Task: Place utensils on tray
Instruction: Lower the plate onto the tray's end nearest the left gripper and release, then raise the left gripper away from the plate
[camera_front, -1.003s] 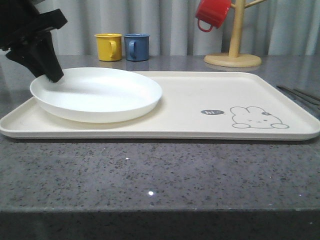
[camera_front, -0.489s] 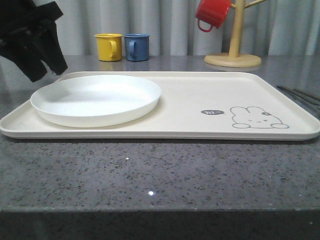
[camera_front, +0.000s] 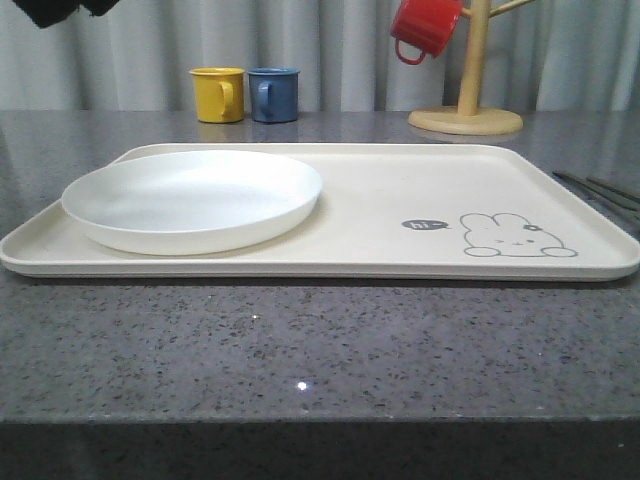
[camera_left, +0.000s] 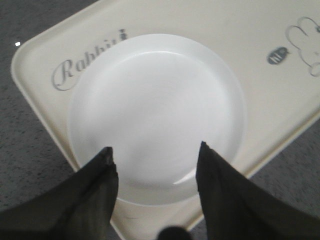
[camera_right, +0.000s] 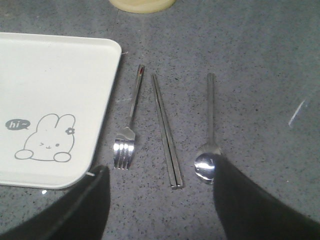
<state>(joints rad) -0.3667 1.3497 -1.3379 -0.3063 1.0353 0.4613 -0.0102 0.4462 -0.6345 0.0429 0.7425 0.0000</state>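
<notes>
Grey speckled counter (camera_front: 300, 350) carries your tray (camera_front: 400, 215), plate (camera_front: 195, 200) resting on its left half. Left gripper (camera_left: 155, 155) hovers over the plate, fingers spread, empty. Right gripper (camera_right: 157, 172): spread, empty, above fork (camera_right: 127, 125), chopsticks (camera_right: 166, 132), spoon (camera_right: 209, 135) lying beside the tray.

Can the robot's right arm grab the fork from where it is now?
Probably yes. The right gripper hangs open above the fork, which lies bare on the table between the tray and the chopsticks, touching neither.

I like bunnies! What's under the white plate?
The cream tray is under the white plate. The "Rabbit" lettering beside it shows; whatever is printed beneath the plate is covered.
</notes>
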